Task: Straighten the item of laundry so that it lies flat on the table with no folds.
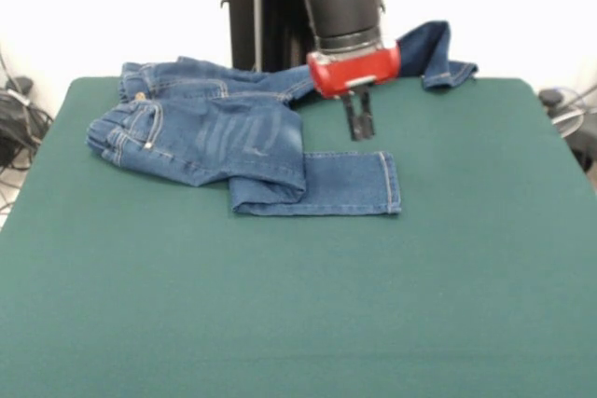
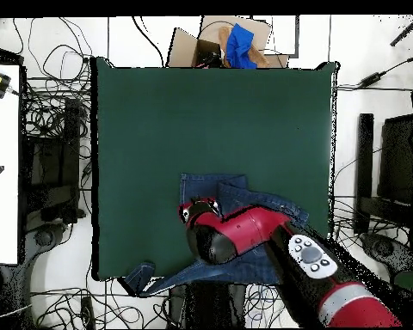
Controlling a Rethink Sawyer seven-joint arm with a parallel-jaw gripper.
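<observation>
While a cardboard box (image 2: 212,40) beyond the table's (image 1: 298,305) edge holds a crumpled blue cloth (image 2: 238,45), the jeans (image 1: 224,137) lie rumpled on the green cloth near the robot's side, far from flat. In the front view the waistband sits bunched at the left, one leg is doubled back under the seat so that its hemmed cuff points right, and the other leg trails along the far edge, its cuff hanging at the table's rim behind the arm. The gripper (image 1: 360,124) hangs just above the table, its two dark fingers (image 1: 354,121) close together with only a thin slit between them, gripping nothing and touching neither denim nor felt; the folded leg's cuff lies just below and beside its tips. The red and black arm (image 1: 343,6) drops almost straight down from the top of the front view, wrist somewhat tilted, the red wrist housing directly over the fingers. From overhead, the arm reaches in from the lower right and covers much of the jeans, with the folded leg showing past it toward the table's middle.
</observation>
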